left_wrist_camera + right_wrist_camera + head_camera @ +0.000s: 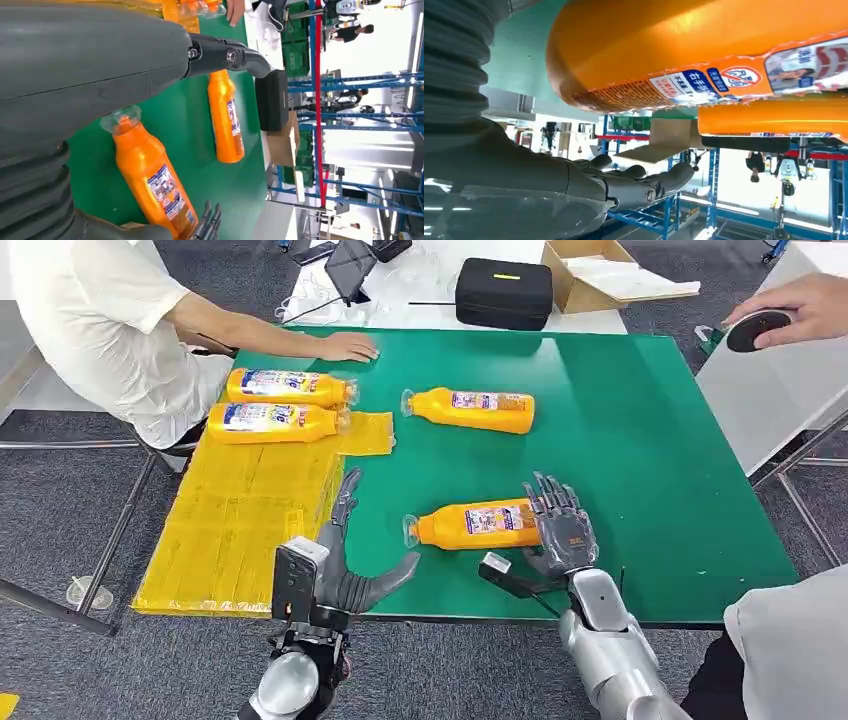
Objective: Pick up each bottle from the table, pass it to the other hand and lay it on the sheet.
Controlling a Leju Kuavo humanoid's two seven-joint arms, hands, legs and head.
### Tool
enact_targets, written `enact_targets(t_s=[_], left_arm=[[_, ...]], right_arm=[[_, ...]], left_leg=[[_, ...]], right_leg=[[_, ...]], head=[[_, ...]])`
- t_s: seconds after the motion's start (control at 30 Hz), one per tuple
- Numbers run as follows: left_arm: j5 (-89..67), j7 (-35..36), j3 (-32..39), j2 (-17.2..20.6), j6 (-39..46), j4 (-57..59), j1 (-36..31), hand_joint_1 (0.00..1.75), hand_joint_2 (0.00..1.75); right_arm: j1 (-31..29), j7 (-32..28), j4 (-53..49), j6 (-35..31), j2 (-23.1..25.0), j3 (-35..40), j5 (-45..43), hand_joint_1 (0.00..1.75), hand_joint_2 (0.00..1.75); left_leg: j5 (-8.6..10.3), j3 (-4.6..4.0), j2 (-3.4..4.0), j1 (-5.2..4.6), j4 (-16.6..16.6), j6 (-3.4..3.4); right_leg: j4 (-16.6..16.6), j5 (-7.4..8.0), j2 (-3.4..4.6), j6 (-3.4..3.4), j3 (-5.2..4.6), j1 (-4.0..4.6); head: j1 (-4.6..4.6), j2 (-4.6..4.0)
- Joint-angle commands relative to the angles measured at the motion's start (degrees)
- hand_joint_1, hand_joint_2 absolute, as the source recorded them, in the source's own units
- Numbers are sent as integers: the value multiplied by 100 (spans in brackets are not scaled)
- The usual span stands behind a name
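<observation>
Two orange bottles [285, 387] [275, 422] lie on the yellow sheet [240, 510] at the left of the green table [640, 440]. A third bottle [470, 410] [226, 117] [774, 117] lies on the bare green top, mid-table. The nearest bottle [472, 525] [155, 185] [704, 50] lies on its side close to the front edge. My right hand [560, 532] [639, 185] is at that bottle's base end, fingers spread, thumb out, not closed around it. My left hand [345, 560] [225, 55] is open and empty by the sheet's right edge, left of that bottle's cap.
A person in a white shirt sits at the far left with a hand [345, 345] on the table. A black case [503, 292] and cardboard box [600, 275] stand behind. Another person's hand [790, 310] holds a round black object at right.
</observation>
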Motion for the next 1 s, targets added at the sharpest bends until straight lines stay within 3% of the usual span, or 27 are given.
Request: enact_targets(t_s=[0.03, 0.07, 0.2, 0.3, 0.6, 0.63, 0.67, 1.0], left_arm=[[83, 88, -150, 26, -96, 501, -359, 0, 175], [104, 107, -158, 14, -91, 545, -378, 0, 175], [196, 133, -168, -15, -111, 631, -426, 0, 175], [259, 141, -185, -23, -116, 674, -479, 0, 175], [263, 146, -181, -28, -122, 682, -491, 0, 175], [270, 150, -188, -32, -139, 687, -497, 0, 175], [274, 153, -186, -36, -141, 689, -499, 0, 175], [409, 199, -208, -107, -286, 826, -605, 0, 175]], right_arm=[[-851, 235, 1316, 2, -193, 718, -452, 0, 175], [-1030, 288, 1860, 2, -171, 716, -474, 0, 175], [-1211, 262, 2321, 273, -173, 723, -565, 0, 175], [-1272, 579, 2523, 1766, -190, 693, -771, 0, 175], [-1257, 545, 2466, 1810, -228, 686, -799, 0, 175], [-1302, 644, 2526, 2183, -242, 647, -865, 129, 175], [-1292, 681, 2512, 2211, -253, 664, -849, 171, 175], [-1291, 529, 2601, 3212, -472, 712, -932, 175, 175]], left_leg=[[-3, 14, 8, -1, 1, 0], [-7, 17, 15, -1, 7, 2], [-1, 20, 2, 3, -2, 2], [-3, 21, -1, 1, 0, 1], [-4, 63, 1, 3, -3, -3], [-3, 59, 3, 3, -3, -1], [-1, 60, 0, 5, -3, 1], [13, 88, -10, 3, -4, 15]], right_leg=[[0, 0, 9, -6, 11, 0], [4, 0, 17, -8, 14, 0], [-6, 0, 3, -7, 21, 3], [-3, -3, 0, -7, 21, 1], [-11, 1, 5, -10, 56, 5], [-11, 3, 7, -8, 51, 4], [-12, 3, 5, -9, 54, 6], [-19, 13, -11, -12, 79, 4]], head=[[2, 0], [2, 0], [4, 0], [2, 0], [2, 0], [2, 0], [2, 0], [0, 0]])
